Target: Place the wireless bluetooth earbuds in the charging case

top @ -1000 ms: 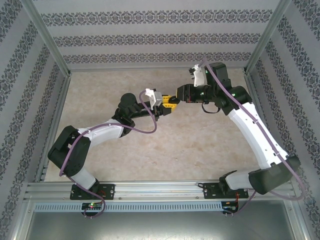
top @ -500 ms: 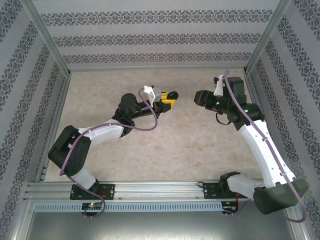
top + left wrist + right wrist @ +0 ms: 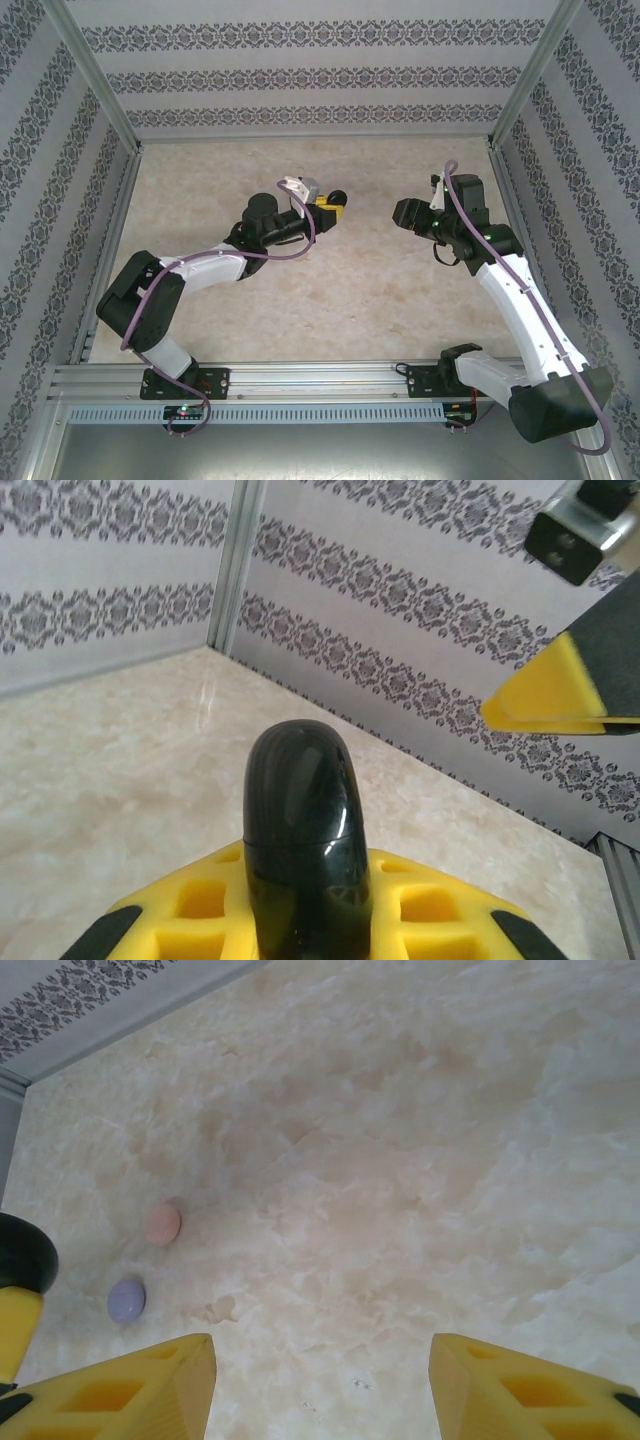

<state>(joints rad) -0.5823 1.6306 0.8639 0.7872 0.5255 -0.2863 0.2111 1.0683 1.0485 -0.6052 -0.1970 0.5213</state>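
**Case clamped on the left, right end effector apart**

Your left end effector [image 3: 330, 204] is clamped on the black charging case [image 3: 303, 830]. It holds the case above the table [image 3: 300, 300], a little right of centre. In the left wrist view the case is glossy and rounded. Its domed end rises past the yellow fingers [image 3: 200, 905], and a fine seam crosses it just above them.

Your right end effector [image 3: 320, 1355] hangs well apart from the left one, off to the right. Its fingers are spread, with nothing between them.

The right wrist view looks down on the marbled table. A pinkish piece [image 3: 162, 1223] and a pale purple piece [image 3: 126, 1300] lie there near each other, not touching. They are probably earbuds, but the view is too soft to make out stems. Both lie close to the case's black end, which shows at that view's left edge.
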